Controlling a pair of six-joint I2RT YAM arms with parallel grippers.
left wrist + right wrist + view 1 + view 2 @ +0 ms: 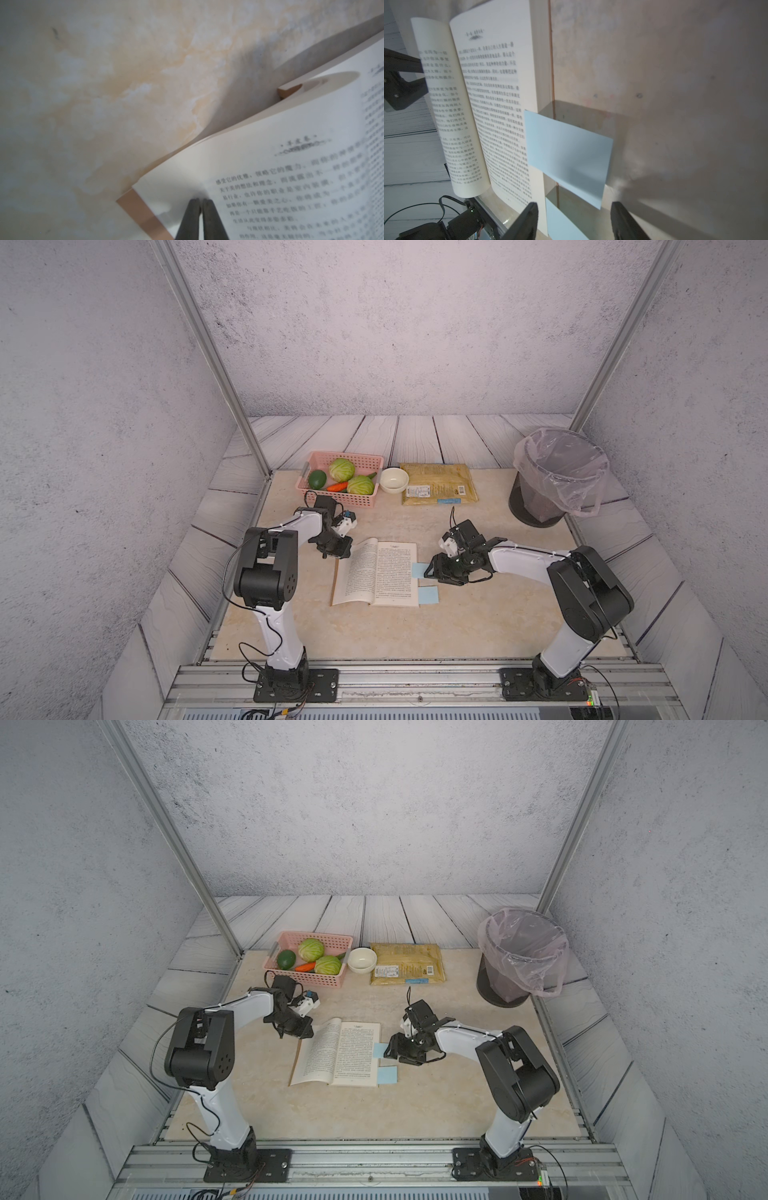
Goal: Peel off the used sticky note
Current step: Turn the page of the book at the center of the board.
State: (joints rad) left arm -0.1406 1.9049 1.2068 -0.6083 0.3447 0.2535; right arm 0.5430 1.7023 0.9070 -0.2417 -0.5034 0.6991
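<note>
Open book (376, 572) lies flat at the centre of the bench (374, 635). Two light-blue notes stick out past its 3 o'clock page edge: far sticky note (418, 569) and near sticky note (429, 595), the near one at 6 o'clock of the other. Can't tell which one is used. Right end effector (433, 576) reaches in from 3 o'clock, low over the bench, fingers apart, gripping nothing. Right wrist view: the far sticky note has one edge on the page margin, the rest lifted off the bench with a shadow under it. Its free corner sits in the gap between the two fingers (529, 216), touching neither as far as I can see. The near sticky note also runs into that gap, closer to the book-side finger. Left end effector (200, 200) is at the book's 10 o'clock corner, fingers together with nothing between them, tips down at the left page near its outer corner. Can't tell if it's pressing. Back of the bench: pink basket (345, 454) of vegetables at 11 o'clock, white bowl (394, 480) and yellow packet (438, 483) at 12 o'clock, lined bin (536, 506) at 2 o'clock, all well apart from the book.
</note>
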